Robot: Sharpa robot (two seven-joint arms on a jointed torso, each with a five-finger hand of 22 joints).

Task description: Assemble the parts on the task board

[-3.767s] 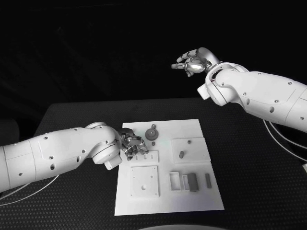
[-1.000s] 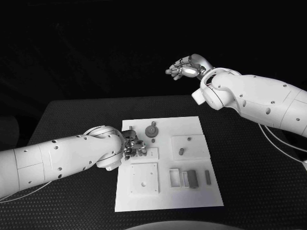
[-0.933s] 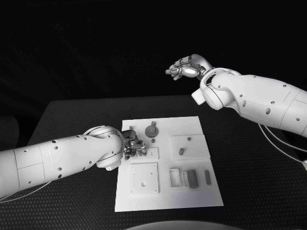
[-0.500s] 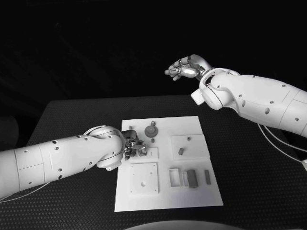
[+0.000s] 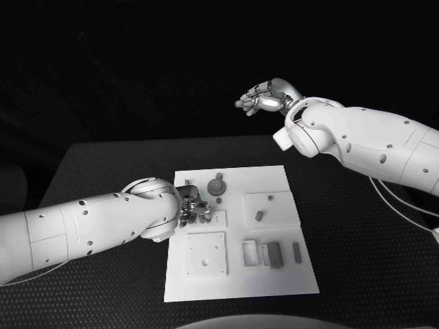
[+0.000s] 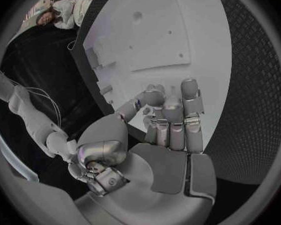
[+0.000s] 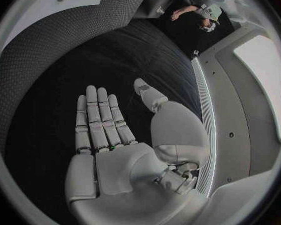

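The white task board (image 5: 279, 281) lies in the middle of the black table. On it sit a round grey part (image 5: 217, 186), a small part (image 5: 260, 216) in a square recess, and grey bars (image 5: 272, 254) nearer me. My left hand (image 5: 193, 207) hovers low over the board's left edge. Its fingers (image 6: 172, 117) are curled in with the thumb against them, over the board (image 6: 178, 35). Whether a part sits between them is hidden. My right hand (image 5: 263, 96) is raised high beyond the table's far edge, palm flat with straight fingers (image 7: 100, 120), holding nothing.
The black textured table (image 5: 368, 226) stretches out on both sides of the board. A square plate with a hole (image 5: 206, 254) lies on the board's near left. White cables (image 5: 407, 212) hang at the right side of the table.
My left hand has crept slightly to the right at the board's left edge, fingers still curled. The right hand stays raised in nearly the same spot.
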